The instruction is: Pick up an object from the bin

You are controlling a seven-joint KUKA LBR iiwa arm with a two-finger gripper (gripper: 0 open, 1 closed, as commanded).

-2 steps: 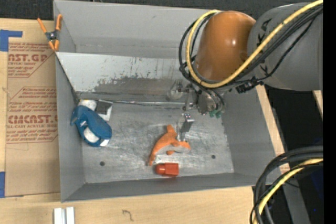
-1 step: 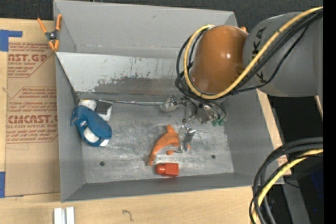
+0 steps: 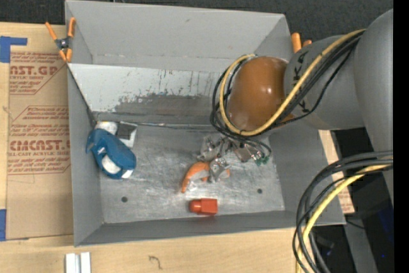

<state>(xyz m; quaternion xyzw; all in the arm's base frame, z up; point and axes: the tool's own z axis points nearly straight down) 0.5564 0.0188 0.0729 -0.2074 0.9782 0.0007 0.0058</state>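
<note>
Gripper over orange piece — perhaps touching.

In the bin the pincer is central, a block just before it, a toy well left.

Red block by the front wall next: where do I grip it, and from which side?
I'd take the red block across its short width, coming straight down from above. It lies flat and alone on the bin floor, its long side running along the front wall, so nothing crowds it; the orange piece lies clear behind it.
</note>
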